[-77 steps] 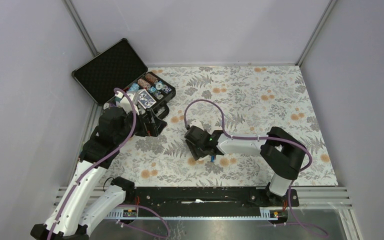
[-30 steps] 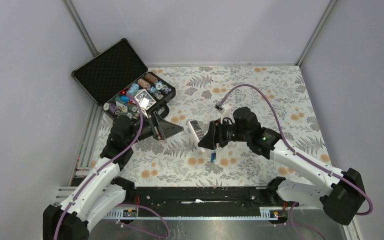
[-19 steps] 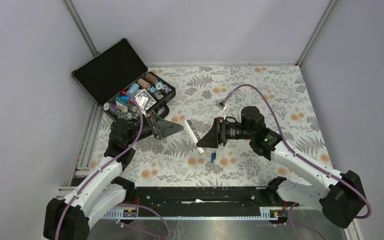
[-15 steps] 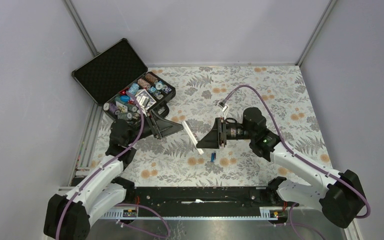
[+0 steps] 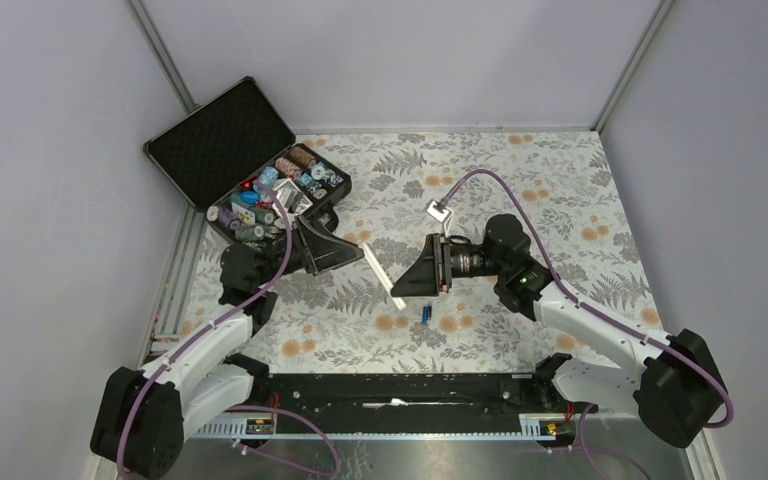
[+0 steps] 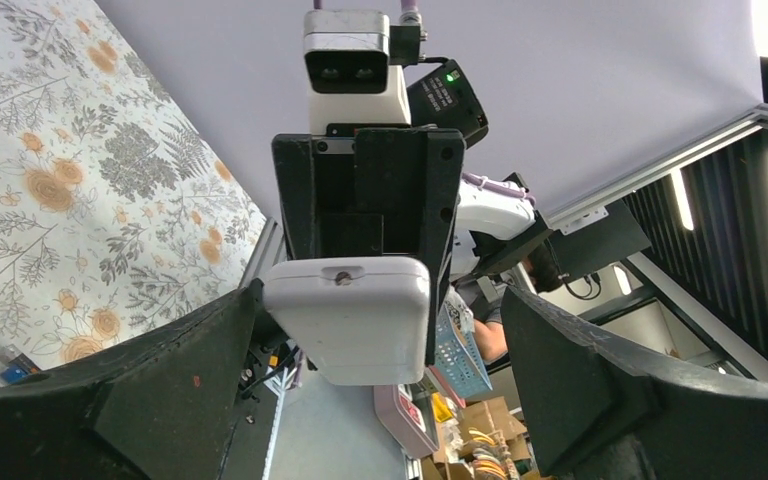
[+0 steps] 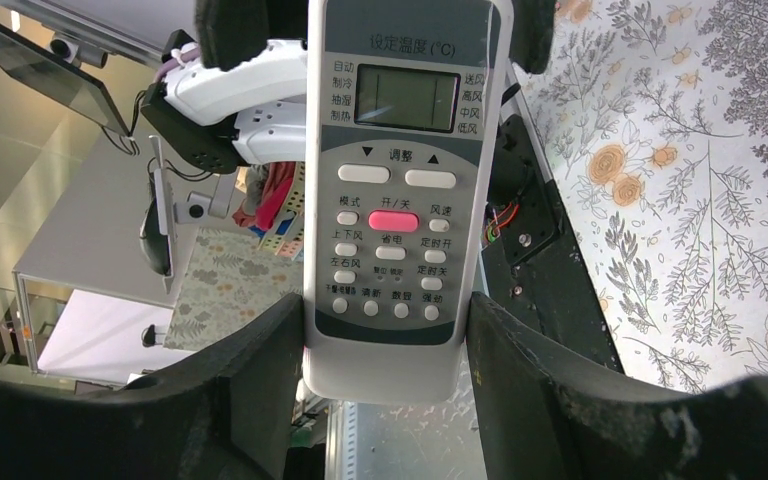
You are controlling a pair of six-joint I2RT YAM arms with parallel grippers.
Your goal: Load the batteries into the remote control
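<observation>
White plastic up in the air: we see the remote control [image 5: 381, 271] held clear of the floral table [image 5: 520, 190] by the right gripper [image 5: 400, 291]. Its jaws are partly closed and clamp the button end from both sides, with the screen end pointing left. Over there the left gripper [image 5: 355, 254] has its jaws spread fully wide and holds nothing. The remote's tip sits between its fingers [image 6: 175, 370], touching neither. Down on the cloth, just near of the remote, lies a blue battery [image 5: 426, 313]. At far left sits an open case of poker chips [image 5: 260, 190].
</observation>
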